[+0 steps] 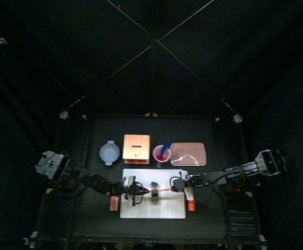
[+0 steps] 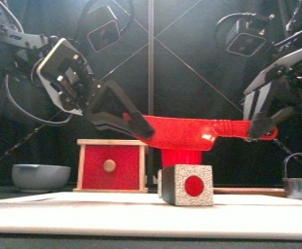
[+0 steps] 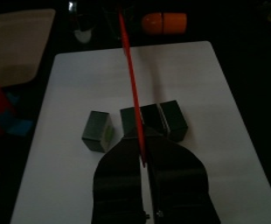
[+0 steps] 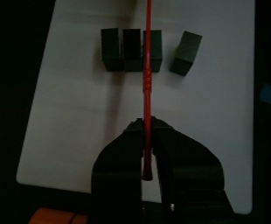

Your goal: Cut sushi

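Black jaws of the left pincer (image 3: 146,166) and the right pincer (image 4: 148,166) stand nearly closed, each pinching an end of one slim red knife (image 3: 131,83). Below it, the dark sushi (image 4: 128,48) lies on the white board (image 3: 138,66), already in separate pieces.

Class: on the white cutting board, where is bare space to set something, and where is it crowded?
White cutting board: bare between the dark sushi pieces and the right gripper, and beyond the pieces in the left wrist view. Crowded around the pieces, under the thin red knife.
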